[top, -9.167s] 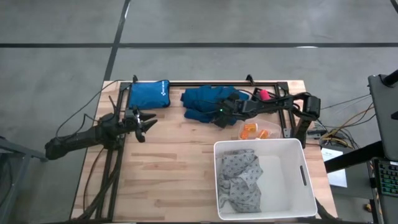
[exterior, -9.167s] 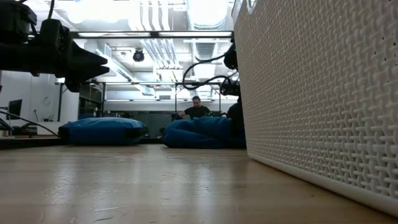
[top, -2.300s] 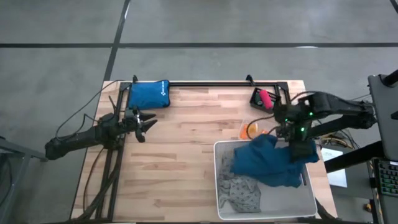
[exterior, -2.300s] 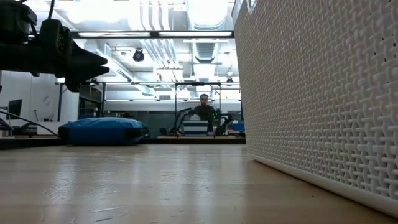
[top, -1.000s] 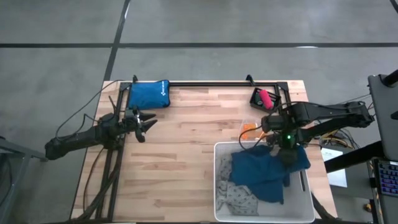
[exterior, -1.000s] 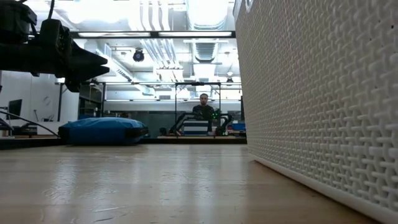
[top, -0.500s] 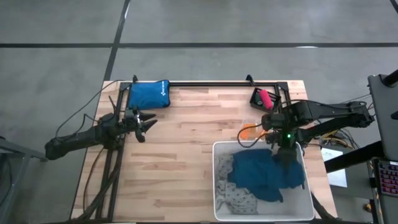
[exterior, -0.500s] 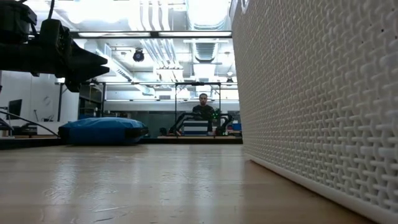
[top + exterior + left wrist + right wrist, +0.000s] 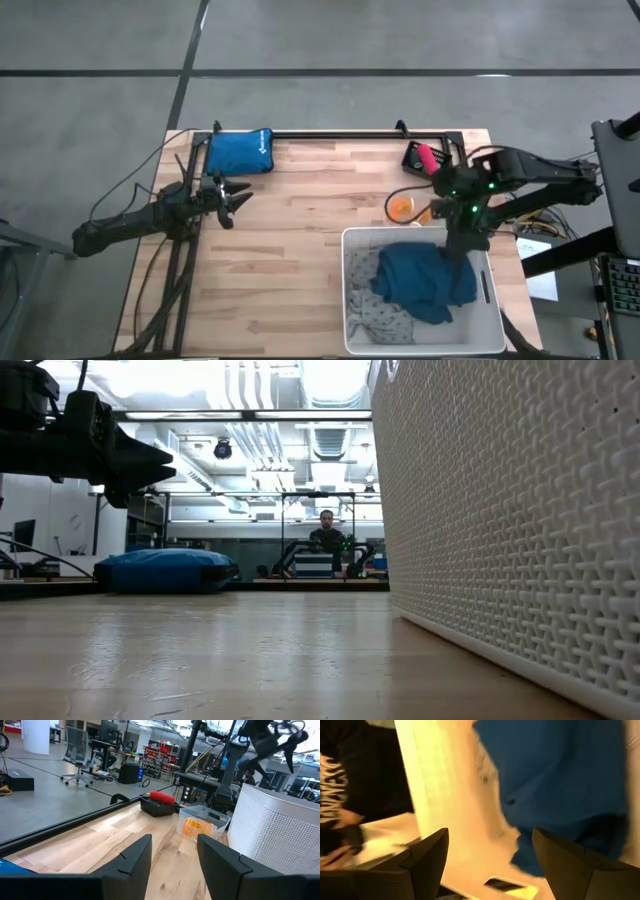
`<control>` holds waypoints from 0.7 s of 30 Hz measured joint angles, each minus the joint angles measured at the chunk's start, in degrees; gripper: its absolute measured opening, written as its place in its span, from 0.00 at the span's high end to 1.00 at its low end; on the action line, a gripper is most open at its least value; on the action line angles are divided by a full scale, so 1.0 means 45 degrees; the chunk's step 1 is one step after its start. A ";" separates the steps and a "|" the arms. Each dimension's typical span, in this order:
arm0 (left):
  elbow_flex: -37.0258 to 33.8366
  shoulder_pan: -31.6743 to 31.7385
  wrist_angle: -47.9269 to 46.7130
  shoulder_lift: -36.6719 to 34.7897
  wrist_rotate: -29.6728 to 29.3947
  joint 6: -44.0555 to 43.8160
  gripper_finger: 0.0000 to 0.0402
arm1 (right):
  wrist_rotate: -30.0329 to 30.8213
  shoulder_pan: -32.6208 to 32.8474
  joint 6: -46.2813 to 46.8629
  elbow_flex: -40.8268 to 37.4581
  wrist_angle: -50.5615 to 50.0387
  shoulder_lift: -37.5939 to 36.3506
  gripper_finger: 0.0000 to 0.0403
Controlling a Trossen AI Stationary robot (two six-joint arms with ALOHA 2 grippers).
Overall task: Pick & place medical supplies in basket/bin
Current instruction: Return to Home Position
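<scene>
Teal gown (image 9: 425, 280) in bin (image 9: 347, 300). R gripper (image 9: 455, 243) over bin's far rim, fingers spread, empty. I reckon next grasp: lift clear, go to the clear tub of orange bottles. L gripper (image 9: 228, 192) well off bin, spread, empty.

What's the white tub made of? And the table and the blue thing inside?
The white tub looks like matte plastic, moulded in a woven pattern. The table is pale wood, with plank seams and grain. The blue garment seems soft cloth, crumpled into folds.
</scene>
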 joint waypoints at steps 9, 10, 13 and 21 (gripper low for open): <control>0.0004 0.0003 0.0000 0.0000 0.0001 0.0000 0.59 | 0.4948 0.0000 -0.1266 0.1733 0.0162 -0.0017 0.29; 0.0000 0.0003 0.0000 0.0000 -0.0004 0.0000 0.59 | 0.5707 0.0005 -0.1313 0.1845 0.0264 -0.0017 0.28; 0.0005 0.0001 0.0000 0.0000 -0.0001 0.0000 0.59 | 0.7840 0.0002 -0.1312 0.2103 0.0781 -0.0022 0.27; 0.0000 0.0001 0.0000 0.0000 0.0001 0.0000 0.59 | 1.1401 0.0000 -0.3179 0.1908 0.3287 -0.0013 0.27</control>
